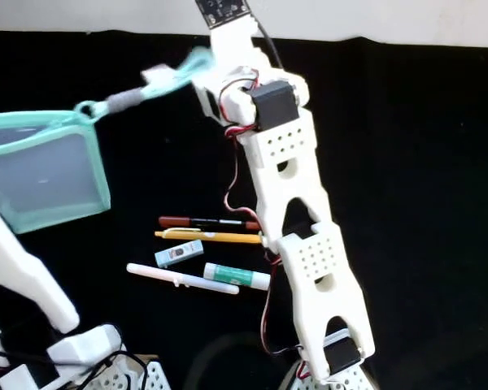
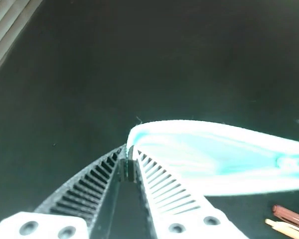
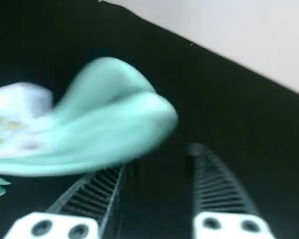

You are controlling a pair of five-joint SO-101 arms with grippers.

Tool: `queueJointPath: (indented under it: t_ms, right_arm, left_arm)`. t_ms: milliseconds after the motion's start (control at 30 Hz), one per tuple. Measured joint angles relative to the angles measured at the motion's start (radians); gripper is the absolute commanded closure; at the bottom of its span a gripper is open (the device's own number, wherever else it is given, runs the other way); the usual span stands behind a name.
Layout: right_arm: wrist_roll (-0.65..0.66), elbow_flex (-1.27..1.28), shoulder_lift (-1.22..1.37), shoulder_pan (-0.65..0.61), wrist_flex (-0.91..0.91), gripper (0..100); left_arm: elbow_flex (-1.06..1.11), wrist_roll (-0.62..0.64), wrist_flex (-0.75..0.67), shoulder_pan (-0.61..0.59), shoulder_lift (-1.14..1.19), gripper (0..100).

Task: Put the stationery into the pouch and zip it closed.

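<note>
Labels show on a small pale-blue item (image 1: 179, 253) and a green-and-white tube (image 1: 237, 276) lying on the black counter (image 1: 423, 162), but their print is too small to read. Beside them lie a brown pen (image 1: 207, 221), a yellow pen (image 1: 207, 236) and a white pen (image 1: 179, 278), the five pieces grouped close together. The pouch (image 1: 45, 171), mint green with a translucent, frosted face, is held up at the left of the high view, apart from the stationery. The left end effector (image 2: 129, 149) is clenched on the pouch's rim, its ribbed fingers pressed together over the edge. A strap (image 1: 126, 97) with a grey sleeve runs from the pouch's upper corner to the right end effector (image 3: 159, 159). That end effector's fingers stand apart, released, and the strap's mint-green end lies blurred across one fingertip. A pale wall (image 1: 390, 16) runs behind the counter's far edge.
</note>
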Motion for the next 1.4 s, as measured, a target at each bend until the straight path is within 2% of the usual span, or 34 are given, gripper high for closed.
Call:
queueJointPath:
  t_ms: [167,433,733,1033,1400]
  right_arm:
    - [-0.023,0.000,0.000,-0.029,0.015,72.4]
    - [-0.023,0.000,0.000,-0.029,0.032,72.4]
    - [-0.023,0.000,0.000,0.041,0.060,72.4]
    - [-0.023,0.000,0.000,0.055,0.081,72.4]
    - [-0.023,0.000,0.000,0.055,0.112,72.4]
  left_arm:
    - [-0.002,0.005,0.002,0.020,-0.005,99]
    - [-0.009,0.087,0.005,0.110,-0.009,99]
    - [-0.041,0.157,0.012,0.147,-0.051,99]
    - [-0.044,0.166,0.021,0.265,-0.137,99]
    - [-0.098,0.250,0.023,0.278,-0.143,99]
